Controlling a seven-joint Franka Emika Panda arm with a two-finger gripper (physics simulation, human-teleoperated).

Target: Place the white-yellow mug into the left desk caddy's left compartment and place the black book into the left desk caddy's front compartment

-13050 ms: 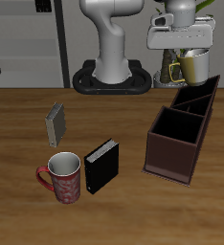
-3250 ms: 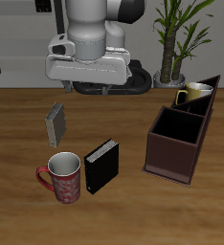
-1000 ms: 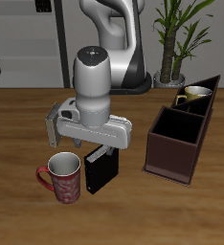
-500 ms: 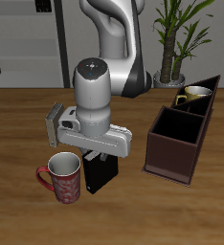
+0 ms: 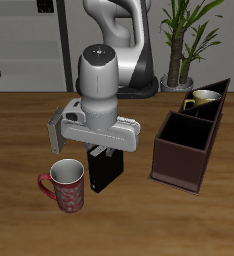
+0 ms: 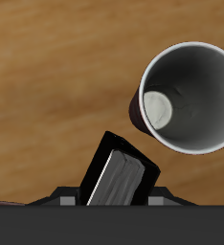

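Since half a second ago the arm is sitting a little farther back and higher over the table (image 5: pixel 19 130), and the hand (image 5: pixel 104 153) is now gripping the top of the black book (image 5: pixel 104 173), which is upright and lifted a little off the table. The hand's fingers are closed around the book's upper end. In the wrist view the black book (image 6: pixel 122 174) is showing its pale page edges between dark covers, partly cut off by the hand's own housing.

The red patterned mug (image 5: pixel 66 183) is standing just beside the book, nearer the table's front edge, its opening facing up; in the wrist view the red patterned mug (image 6: pixel 190 96) is showing its grey inside. The grey book (image 5: pixel 57 127) is standing farther back, partly behind the arm.

The white-yellow mug (image 5: pixel 202 99) is sitting in the left desk caddy (image 5: pixel 188 140), in one of the narrow sections at the caddy's far end. A potted plant (image 5: pixel 189 35) is standing behind the caddy.
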